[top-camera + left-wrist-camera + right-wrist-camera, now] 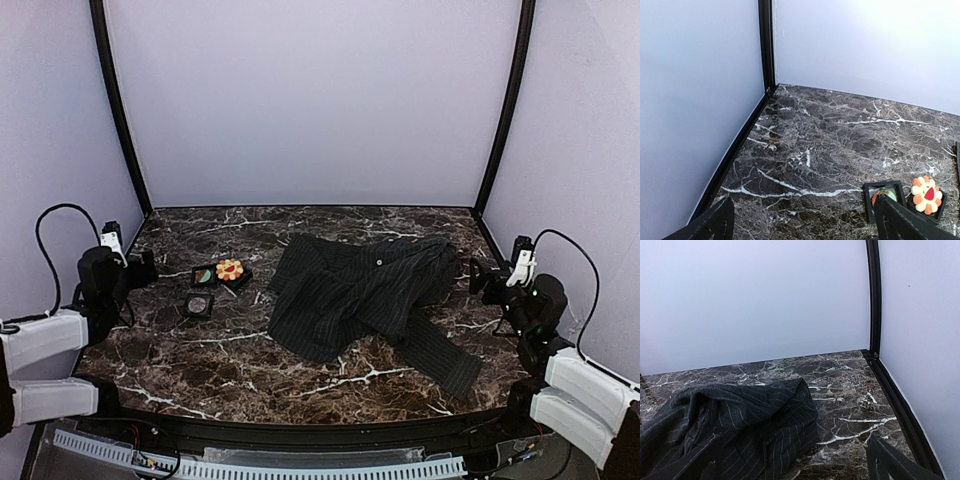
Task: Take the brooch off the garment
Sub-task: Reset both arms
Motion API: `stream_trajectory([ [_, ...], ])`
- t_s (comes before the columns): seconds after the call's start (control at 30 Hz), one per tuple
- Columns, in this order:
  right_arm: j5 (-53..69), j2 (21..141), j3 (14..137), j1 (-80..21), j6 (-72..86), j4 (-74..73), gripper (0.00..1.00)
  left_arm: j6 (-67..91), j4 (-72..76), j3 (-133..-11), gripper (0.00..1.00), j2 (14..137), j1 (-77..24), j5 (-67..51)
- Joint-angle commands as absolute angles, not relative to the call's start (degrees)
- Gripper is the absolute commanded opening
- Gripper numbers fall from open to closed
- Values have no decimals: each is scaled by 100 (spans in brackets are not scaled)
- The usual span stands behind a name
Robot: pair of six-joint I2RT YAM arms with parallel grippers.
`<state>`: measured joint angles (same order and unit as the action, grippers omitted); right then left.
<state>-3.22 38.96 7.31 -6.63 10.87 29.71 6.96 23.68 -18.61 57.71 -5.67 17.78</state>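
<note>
A dark marble tabletop (pixel 330 375), veined in white, is enclosed by pale walls (pixel 310 100) joined at black corner posts (pixel 118 110). Small square black boxes (pixel 198 304) are seen just ahead and to the right of the left gripper (pixel 140 268). One box (pixel 883 196) is shown close beside its right fingertip.

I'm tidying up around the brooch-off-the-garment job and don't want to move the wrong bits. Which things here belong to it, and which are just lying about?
Belong to the job:
- flower-shaped brooch, lying on a black box, off the cloth
- dark striped garment

Just lying about:
- small black boxes
- green and orange piece in one box
</note>
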Motion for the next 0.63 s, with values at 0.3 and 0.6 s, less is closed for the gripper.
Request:
stream_trajectory([
  [0.3,-526,3943,419,-642,847,3875,99,193,3297,-1284,99,5315,-579,1908],
  [0.6,-652,4000,429,-642,878,3911,99,131,3401,-1169,99,5267,-575,1805],
])
